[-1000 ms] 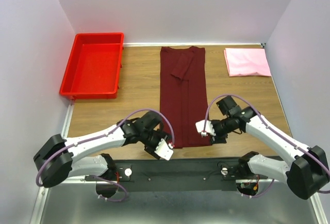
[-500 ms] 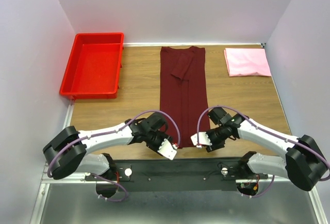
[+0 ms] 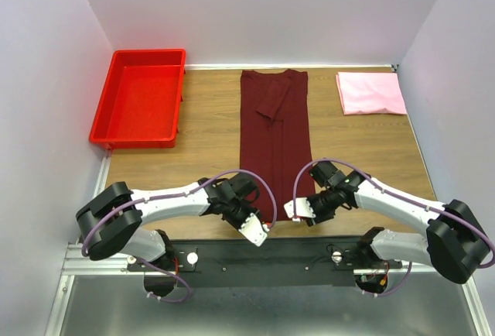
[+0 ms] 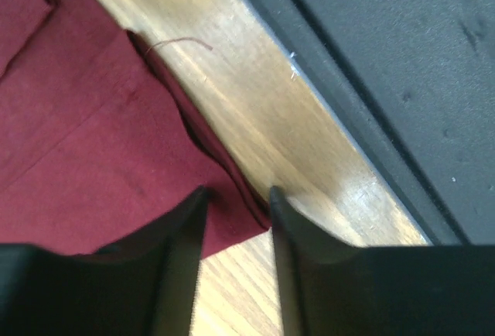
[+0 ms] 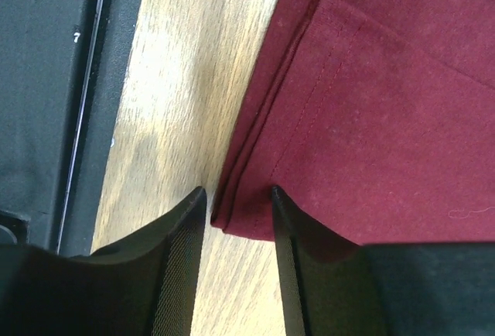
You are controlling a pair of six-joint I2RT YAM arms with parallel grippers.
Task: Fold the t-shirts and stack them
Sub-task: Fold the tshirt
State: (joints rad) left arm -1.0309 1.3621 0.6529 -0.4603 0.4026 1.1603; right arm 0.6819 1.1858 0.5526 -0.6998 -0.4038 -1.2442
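Now we are holding our left gripper (image 4: pixel 236 197) and right gripper (image 5: pixel 237 197) at the near hem corners of the maroon t-shirt (image 3: pixel 274 142), which is lying lengthwise mid-table. Each pair of fingers is standing slightly parted, straddling the cloth's edge without pinching it. The pink t-shirt (image 3: pixel 371 92) is sitting folded far right, the red bin (image 3: pixel 139 96) far left.

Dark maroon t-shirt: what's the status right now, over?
Left gripper open, straddling one near hem corner of the dark maroon cloth t-shirt. Right gripper open at the other. Light pink folded t-shirt apart, far right; nothing blocking.
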